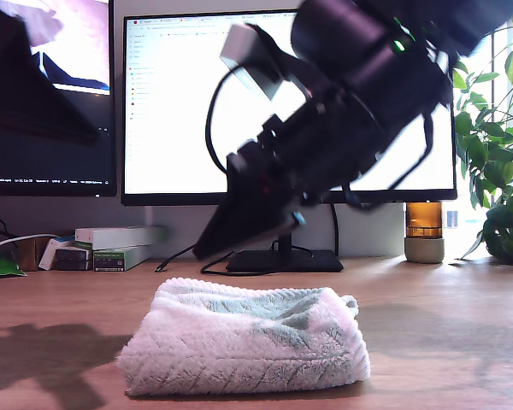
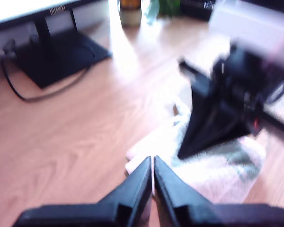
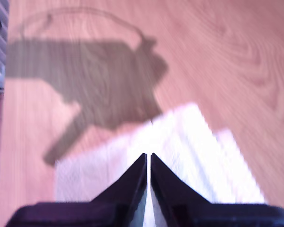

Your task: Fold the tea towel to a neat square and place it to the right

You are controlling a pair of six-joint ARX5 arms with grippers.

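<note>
The tea towel (image 1: 239, 342) lies folded into a thick off-white bundle on the wooden desk, near the front middle of the exterior view. My second gripper (image 1: 207, 248) reaches down from the exterior view's upper right. It hangs shut a little above the towel's back edge without touching it. The first wrist view shows this same gripper (image 2: 182, 153) over the towel (image 2: 217, 175). My first gripper (image 2: 153, 158) is shut, with the towel's edge just past its tips. The second wrist view shows my second gripper (image 3: 148, 155) shut above the towel (image 3: 180, 142). A dark blurred arm (image 1: 26, 85) shows at the exterior view's upper left.
A monitor (image 1: 179, 102) on a black stand (image 1: 282, 260) is behind the towel, with a cable (image 2: 38, 94) beside the base. An amber jar (image 1: 424, 231) and a plant (image 1: 496, 171) stand at the exterior view's right. Small boxes (image 1: 111, 248) sit at its left.
</note>
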